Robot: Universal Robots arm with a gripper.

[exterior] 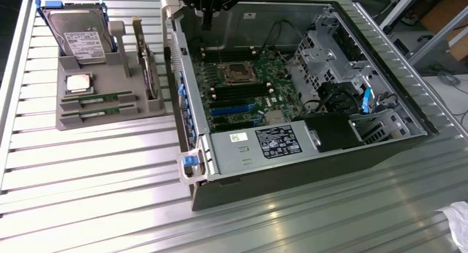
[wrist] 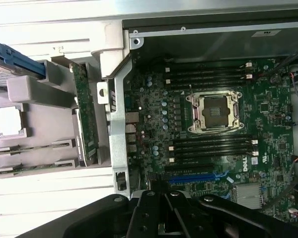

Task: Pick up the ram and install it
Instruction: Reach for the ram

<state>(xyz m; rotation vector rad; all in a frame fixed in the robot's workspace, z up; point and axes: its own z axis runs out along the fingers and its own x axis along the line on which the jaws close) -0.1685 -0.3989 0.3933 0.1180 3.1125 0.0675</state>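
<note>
Two rams point(exterior: 98, 102) far from tool point(exterior: 207, 24)

Arm point(exterior: 212, 0) mostly beyond frame edge

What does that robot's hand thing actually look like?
The gripper is matte black: angular linked bars with small round bolt holes, spreading to both sides of its middle. From the exterior view, the jaws look slim and dark.

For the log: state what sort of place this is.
Likely a robot assembly bench: open computer case on a slatted metal table, beside a grey fixture holding hard drive and ram.
</note>
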